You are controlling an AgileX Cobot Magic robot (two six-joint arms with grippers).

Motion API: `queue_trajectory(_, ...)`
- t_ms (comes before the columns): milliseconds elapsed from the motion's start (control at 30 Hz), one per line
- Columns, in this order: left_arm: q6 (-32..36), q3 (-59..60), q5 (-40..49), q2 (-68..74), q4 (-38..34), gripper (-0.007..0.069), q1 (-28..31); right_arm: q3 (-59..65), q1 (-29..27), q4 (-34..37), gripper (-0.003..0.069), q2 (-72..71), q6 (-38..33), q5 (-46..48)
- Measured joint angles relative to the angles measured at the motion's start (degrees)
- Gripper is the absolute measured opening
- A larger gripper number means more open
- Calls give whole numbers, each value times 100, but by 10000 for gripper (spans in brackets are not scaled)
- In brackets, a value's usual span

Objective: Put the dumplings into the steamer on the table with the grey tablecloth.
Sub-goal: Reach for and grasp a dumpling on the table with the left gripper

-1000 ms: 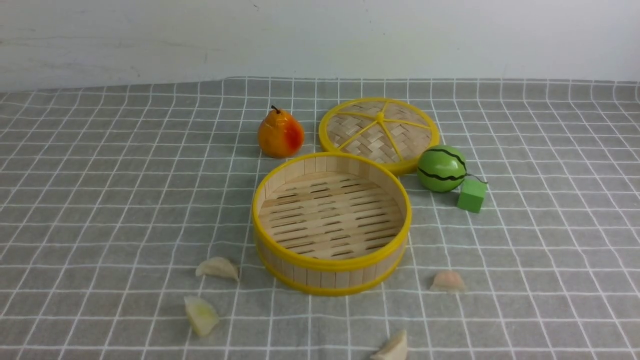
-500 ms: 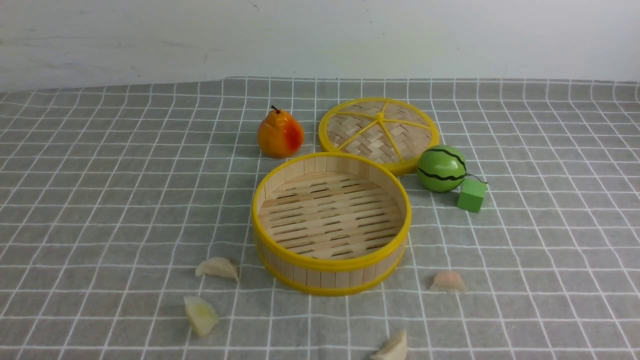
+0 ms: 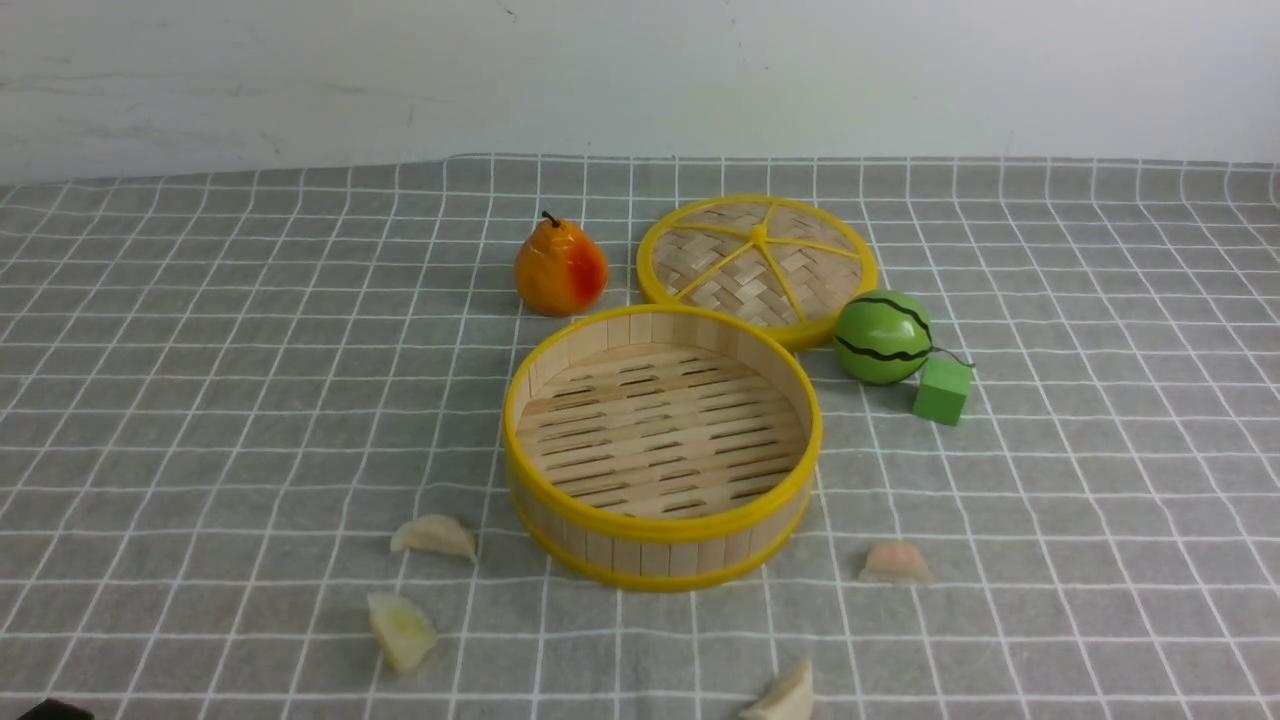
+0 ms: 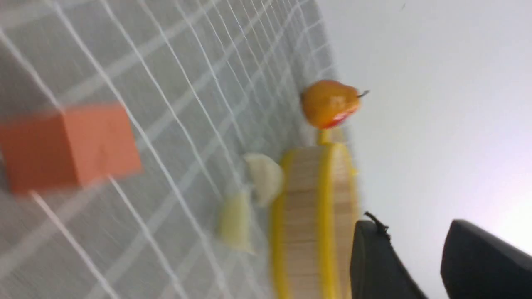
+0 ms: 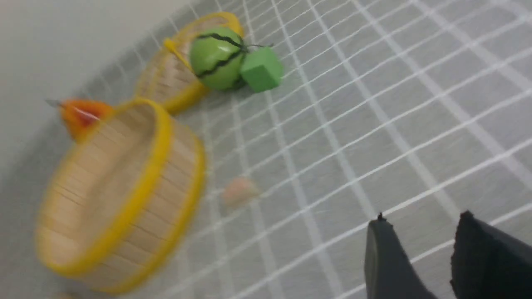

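The steamer (image 3: 662, 528) stands empty mid-table on the grey tablecloth (image 3: 200, 400). Two cream dumplings (image 3: 435, 536) (image 3: 402, 630) lie at its front left. A pinkish dumpling (image 3: 895, 563) lies at its front right, and another cream one (image 3: 785, 695) is at the bottom edge. My left gripper (image 4: 409, 232) is open and empty, with the steamer (image 4: 311, 216) and two dumplings (image 4: 266, 176) (image 4: 237, 222) ahead of it. My right gripper (image 5: 422, 218) is open and empty above the cloth, apart from the pinkish dumpling (image 5: 239, 192) and the steamer (image 5: 124, 195).
The woven lid (image 3: 758, 262) lies flat behind the steamer, with a pear (image 3: 560, 268) to its left and a green watermelon ball (image 3: 884, 337) and green cube (image 3: 942, 390) to its right. An orange cube (image 4: 68, 145) shows only in the left wrist view. A wall stands behind.
A dark part of my left arm has come into the bottom left corner of the front view. The objects on the table have not moved.
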Motion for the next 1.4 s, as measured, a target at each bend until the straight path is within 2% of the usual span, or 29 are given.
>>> queue_trajectory(33,-314,0,-35,0,-505,237,0,15,0,652,240,0,420,26)
queue_trajectory(67,-445,0,-44,0,-757,237,0,34,0,1008,240,0,639,25)
queue_trajectory(167,-494,0,-61,0,-934,237,0,42,0,1523,240,0,933,30)
queue_trajectory(333,-494,0,-126,0,-1000,237,0,42,0,1259,240,0,935,-73)
queue_trajectory(433,-338,-36,-140,0,-1028,237,0,42,0,1019,240,0,654,-218)
queue_trajectory(567,833,-583,164,0,-849,221,0,-55,0,977,240,0,-97,-238)
queue_trajectory(600,1432,-877,451,27,-647,186,0,-191,0,956,233,0,-372,-170)
queue_trajectory(667,2086,-1188,915,258,-415,120,0,-433,0,901,203,64,-738,-35)
queue_trajectory(733,2849,-1725,1624,998,37,4,0,-891,0,743,121,484,-1290,144)
queue_trajectory(767,2849,-1772,1624,998,75,4,0,-891,0,719,112,542,-1290,159)
queue_trajectory(800,3190,-2070,1992,1553,284,-14,0,-1218,0,599,46,987,-1696,263)
queue_trajectory(833,3408,-2348,2248,1978,443,-14,0,-1488,0,513,9,1355,-1917,351)
queue_trajectory(867,3533,-2530,2418,2243,535,-14,0,-1667,0,492,0,1508,-2095,429)
queue_trajectory(900,3862,-3131,2926,2951,789,-14,0,-2196,0,423,-18,2220,-2636,803)
queue_trajectory(1000,4404,-4095,4019,4235,1148,-14,0,-3144,61,366,-20,3260,-3680,1658)
queue_trajectory(1100,4664,-4908,4823,5245,1411,-14,-240,-3936,493,344,-20,4179,-4258,2407)
queue_trajectory(1133,4676,-5031,4880,5496,1504,-14,-396,-4052,631,334,-20,4341,-4320,2571)
queue_trajectory(1167,4682,-5235,4933,5779,1660,-14,-692,-4261,1004,260,-20,4692,-4410,2796)
queue_trajectory(1200,4682,-5265,4939,5833,1695,-14,-692,-4261,1061,260,-20,4692,-4421,2831)
queue_trajectory(1267,4547,-5530,4940,6506,2355,-14,-1541,-4455,1767,-101,-20,5277,-4461,3170)
queue_trajectory(1400,3897,-5601,4834,7181,3310,-14,-2512,-4473,2611,-806,-18,5838,-4359,3323)
